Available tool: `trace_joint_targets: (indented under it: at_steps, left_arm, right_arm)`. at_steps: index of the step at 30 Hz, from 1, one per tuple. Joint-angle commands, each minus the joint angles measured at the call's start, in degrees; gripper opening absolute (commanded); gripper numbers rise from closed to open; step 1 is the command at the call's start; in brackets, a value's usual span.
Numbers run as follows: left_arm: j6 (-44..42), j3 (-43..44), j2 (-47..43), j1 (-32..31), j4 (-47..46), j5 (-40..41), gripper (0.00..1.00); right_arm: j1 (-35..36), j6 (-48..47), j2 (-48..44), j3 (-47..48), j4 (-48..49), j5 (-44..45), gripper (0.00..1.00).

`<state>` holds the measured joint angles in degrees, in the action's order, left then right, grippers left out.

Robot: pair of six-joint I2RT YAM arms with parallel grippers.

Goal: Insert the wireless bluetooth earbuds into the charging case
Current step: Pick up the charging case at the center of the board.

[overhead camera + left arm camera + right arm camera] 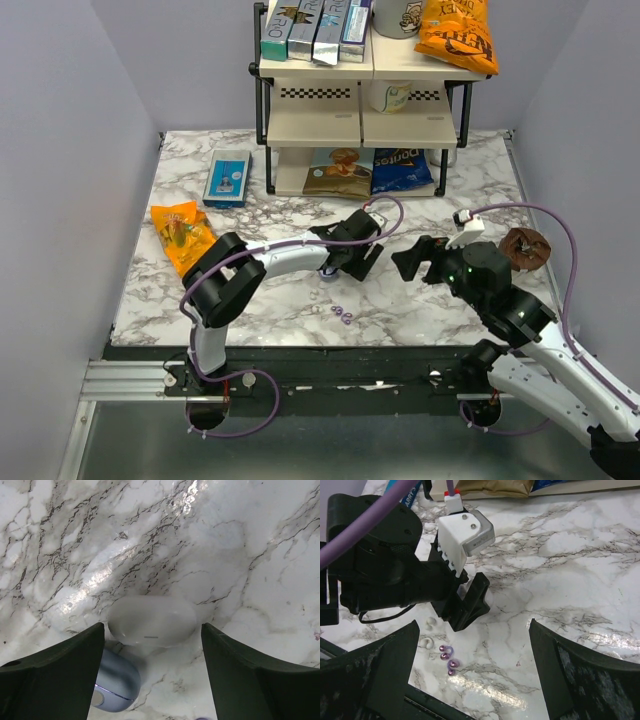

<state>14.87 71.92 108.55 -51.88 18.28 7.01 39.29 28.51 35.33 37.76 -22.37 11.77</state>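
Observation:
The charging case [114, 682] is small, round and lavender-blue. It lies shut on the marble beside my left finger, which partly hides it; in the top view [328, 272] it barely shows under the left gripper. The two lavender-purple earbuds [447, 659] lie together near the table's front edge [342, 316]. My left gripper [152, 642] is open and empty, low over the table, with a white oval case [152, 620] just beyond its fingertips. My right gripper [470, 645] is open and empty, hovering to the right of the earbuds [410, 262].
Two small white earbuds [426, 632] lie left of the purple ones. An orange snack bag [182, 233] and a blue box [228, 177] lie at the left, and a brown round thing [525, 247] at the right. A shelf rack [360, 120] with snacks stands at the back.

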Motion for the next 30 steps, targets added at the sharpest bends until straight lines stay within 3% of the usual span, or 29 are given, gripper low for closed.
trace_joint_targets:
  at_steps: [1,12,22,25,26,29,30]
  left_arm:
    - [0.51,1.12,2.1,-0.42,0.26,0.29,0.83]
    - [0.24,1.29,3.6,-0.59,0.88,0.64,0.83]
    - [0.33,0.5,3.51,-0.68,0.35,0.03,0.6]
    - [0.16,-0.29,2.63,-0.68,-0.61,0.55,0.42]
    - [0.16,-0.99,1.67,-0.68,-1.57,0.81,0.27]
    - [-0.19,-2.04,-0.44,-0.68,-3.86,2.74,0.0]
    - [-0.37,-2.22,-1.06,-0.59,-4.65,3.27,0.0]
  right_arm:
    - [0.09,0.49,-1.05,0.21,-1.09,1.5,1.0]
    - [0.09,0.58,-1.84,-0.23,-1.53,1.94,1.0]
    - [0.09,0.58,-1.93,-0.32,-1.71,2.03,1.0]
    - [0.09,0.67,-1.93,-0.32,-1.71,2.03,1.0]
    - [0.17,0.67,-1.93,-0.32,-1.71,1.94,1.0]
    - [0.09,0.84,-1.93,-0.05,-1.71,2.03,1.0]
    - [0.09,0.84,-1.93,0.03,-1.71,2.12,1.0]
